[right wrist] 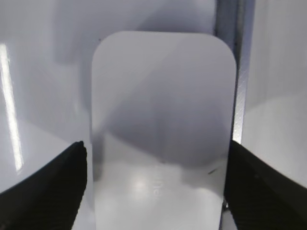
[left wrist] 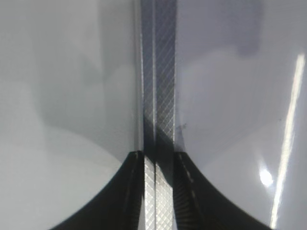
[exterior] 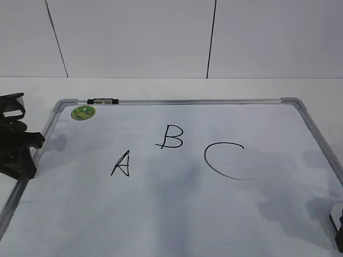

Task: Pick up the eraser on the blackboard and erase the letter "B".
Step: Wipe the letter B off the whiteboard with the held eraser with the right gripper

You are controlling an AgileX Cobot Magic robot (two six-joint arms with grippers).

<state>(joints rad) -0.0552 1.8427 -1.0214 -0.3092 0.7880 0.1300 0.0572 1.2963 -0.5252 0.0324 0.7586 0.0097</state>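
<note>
White gloss fills the right wrist view: the eraser point(right wrist: 160, 134) lies flat on the blackboard point(exterior: 177, 214), one long side just beside the board's silver frame rail. We see the right gripper point(right wrist: 156, 184) with its jaws spread wide, one dark finger on each side of the eraser and neither touching it. We judge that spread is set to take the block across its short width, straddling before closing. The near rail is the snag: the outer finger has to come down in the narrow space between eraser and frame, or on the frame itself.

In the exterior view the eraser is only partly visible; a dark piece of the right arm shows at the lower right edge, and the block sits partly out of frame there.

Left gripper point(left wrist: 156, 160) sits over the frame rail at the board's left edge, jaws close together around the cross-hatched metal strip. Whether it clamps the rail or merely straddles it, we cannot tell. Possibly it steadies the board.

The letter "B" point(exterior: 171, 137) stands intact at upper centre, between the "A" point(exterior: 121, 164) and the "C" point(exterior: 225, 160). A green sticker point(exterior: 83, 112) sits in the far left corner, well clear.
</note>
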